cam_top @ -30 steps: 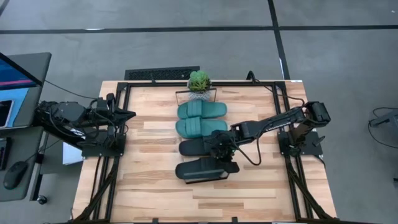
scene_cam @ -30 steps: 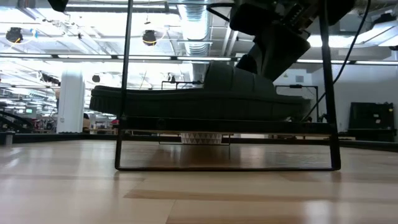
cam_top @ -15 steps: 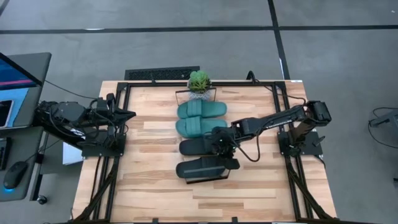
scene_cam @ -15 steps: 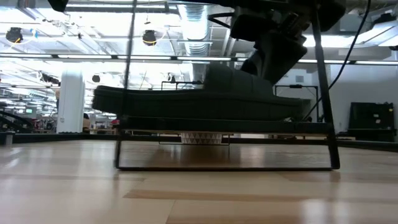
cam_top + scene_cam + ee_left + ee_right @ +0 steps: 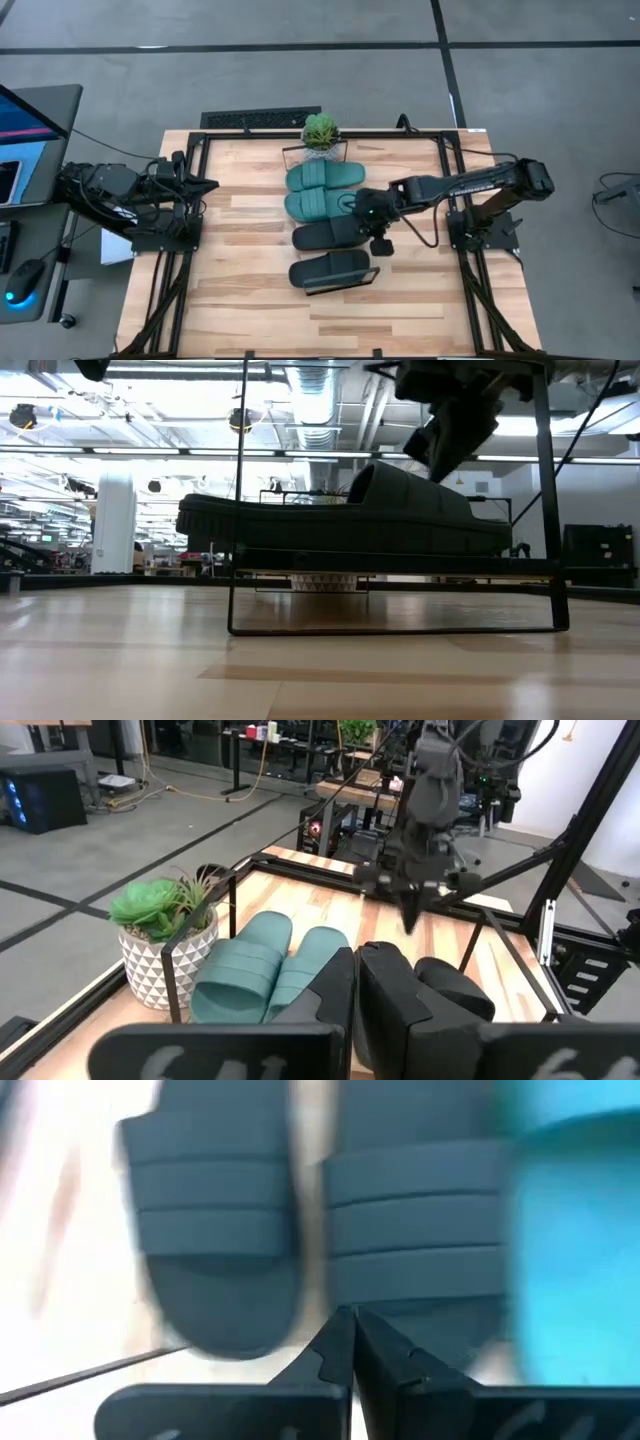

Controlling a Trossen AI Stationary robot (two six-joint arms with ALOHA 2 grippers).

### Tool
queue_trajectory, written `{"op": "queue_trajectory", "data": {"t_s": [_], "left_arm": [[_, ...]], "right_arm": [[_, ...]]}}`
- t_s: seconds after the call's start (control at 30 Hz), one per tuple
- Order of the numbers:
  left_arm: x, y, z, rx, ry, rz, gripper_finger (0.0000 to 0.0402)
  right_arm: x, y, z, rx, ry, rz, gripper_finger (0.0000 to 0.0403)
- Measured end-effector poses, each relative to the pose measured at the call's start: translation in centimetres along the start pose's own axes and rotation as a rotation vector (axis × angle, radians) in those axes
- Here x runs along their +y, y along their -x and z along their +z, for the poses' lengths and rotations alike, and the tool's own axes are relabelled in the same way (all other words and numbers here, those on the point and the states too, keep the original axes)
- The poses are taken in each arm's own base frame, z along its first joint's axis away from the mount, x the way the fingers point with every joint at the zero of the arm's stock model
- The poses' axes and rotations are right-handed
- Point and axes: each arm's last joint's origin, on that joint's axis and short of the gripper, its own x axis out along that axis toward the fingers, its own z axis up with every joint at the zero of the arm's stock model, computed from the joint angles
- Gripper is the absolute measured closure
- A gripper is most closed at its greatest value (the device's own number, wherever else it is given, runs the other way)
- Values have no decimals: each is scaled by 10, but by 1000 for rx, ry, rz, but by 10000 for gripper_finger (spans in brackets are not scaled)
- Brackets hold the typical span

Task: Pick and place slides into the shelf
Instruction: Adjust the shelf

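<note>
Four slides lie side by side in a row on the shelf (image 5: 372,276), soles down: two teal slides (image 5: 325,177) (image 5: 318,205) on the far part, two black slides (image 5: 333,236) (image 5: 335,270) on the near part. In the low view the nearest black slide (image 5: 340,525) rests on the plank inside the wire frame (image 5: 390,630). My right gripper (image 5: 380,240) hangs shut just above the strap ends of the black slides (image 5: 215,1230) (image 5: 415,1220), touching nothing (image 5: 445,455). My left gripper (image 5: 205,183) waits shut at the table's left edge (image 5: 355,952).
A green potted plant (image 5: 320,130) in a white patterned pot (image 5: 165,955) stands at the shelf's far end. Black frame rails (image 5: 455,200) run along the table's sides. Bare wood (image 5: 250,310) lies near and left of the shelf.
My right gripper has come off the strap of the nearest black slide, risen and drawn back toward the table's right and far side. The nearest black slide and the shelf's near end have shifted slightly toward the right.
</note>
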Motion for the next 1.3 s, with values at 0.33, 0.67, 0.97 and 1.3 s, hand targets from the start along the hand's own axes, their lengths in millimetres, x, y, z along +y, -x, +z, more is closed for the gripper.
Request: {"op": "queue_trajectory", "data": {"t_s": [0.33,0.67,0.97,1.3], "left_arm": [[0,0,-4,47,62,-20,395],[2,1,-13,137,127,-18,395],[4,2,-23,255,206,-39,395],[1,-6,-43,356,190,-61,395]], "right_arm": [[-20,37,-6,239,-201,-386,403],[-5,53,-33,468,-461,-689,403],[38,43,-37,379,-554,-721,403],[82,31,-50,314,-733,-680,403]]}}
